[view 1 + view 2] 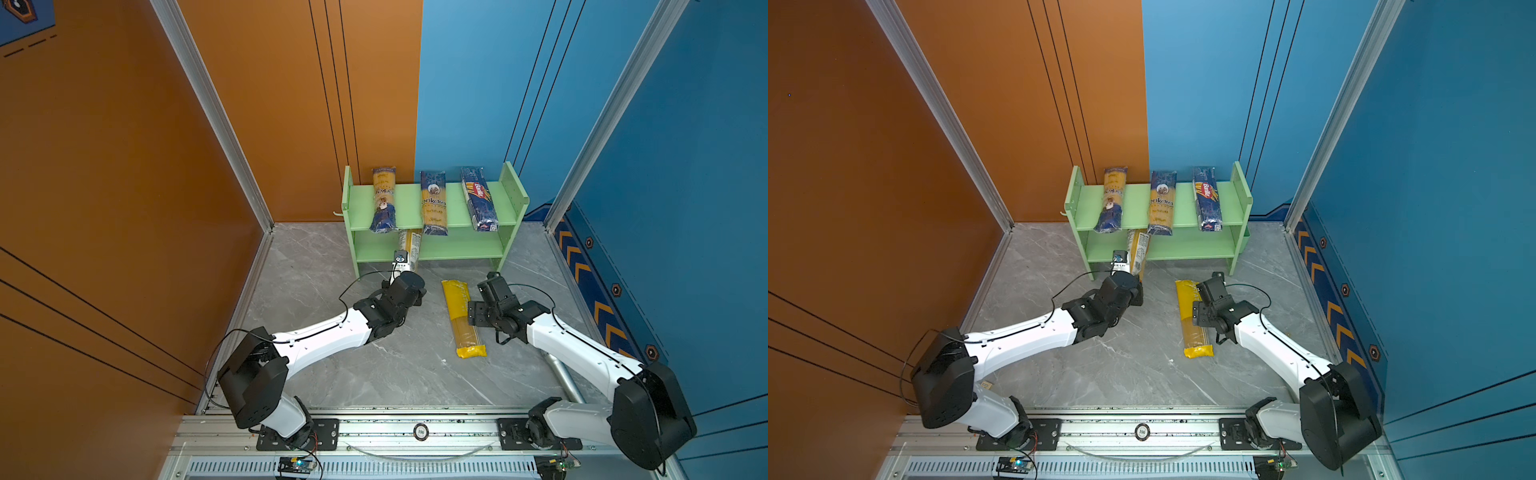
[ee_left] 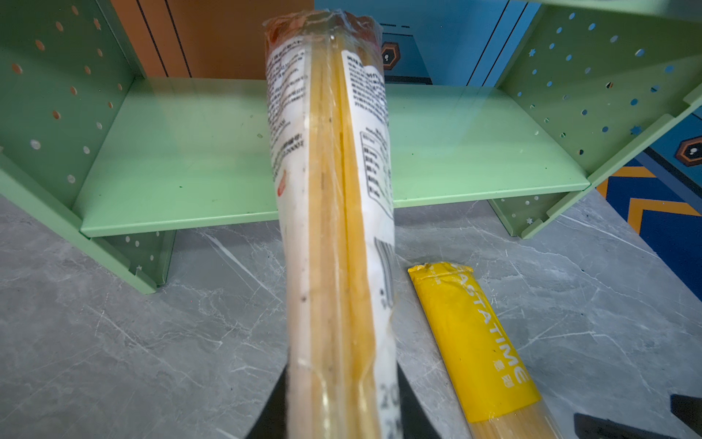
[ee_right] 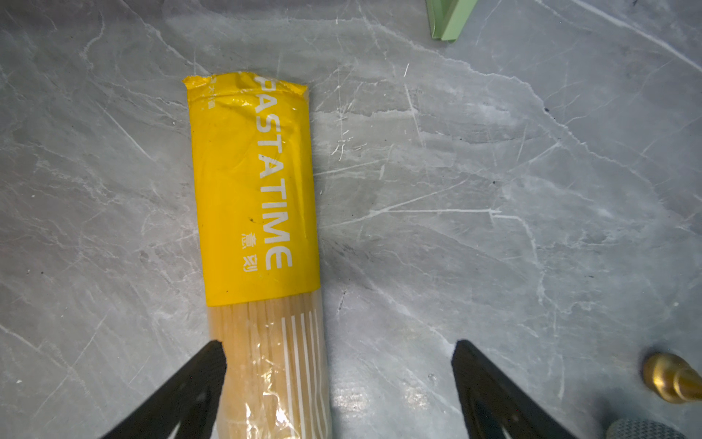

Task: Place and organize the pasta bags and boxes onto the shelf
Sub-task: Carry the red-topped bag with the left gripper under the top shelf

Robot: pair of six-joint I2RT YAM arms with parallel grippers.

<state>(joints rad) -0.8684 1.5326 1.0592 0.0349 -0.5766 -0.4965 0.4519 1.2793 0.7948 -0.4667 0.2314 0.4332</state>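
The light green shelf [image 1: 457,249] [image 1: 1183,249] stands against the back wall. Two navy-and-yellow packets [image 1: 384,199] [image 1: 434,203] and a navy Barilla packet [image 1: 480,199] lie across its top tier. My left gripper [image 2: 342,384] is shut on a red-ended spaghetti packet [image 2: 334,190] [image 1: 411,245], whose far end reaches over the lower tier [image 2: 171,159]. A yellow-ended packet [image 3: 258,190] [image 1: 461,316] lies on the floor in front of the shelf. My right gripper [image 3: 339,344] is open over its clear middle, which lies close to one finger [image 3: 205,376].
A silver tube [image 1: 561,374] lies on the grey marble floor under the right arm; its brass part [image 3: 672,376] shows in the right wrist view. Orange and blue walls close in behind and beside the shelf. The arms' rail [image 1: 415,432] runs along the front.
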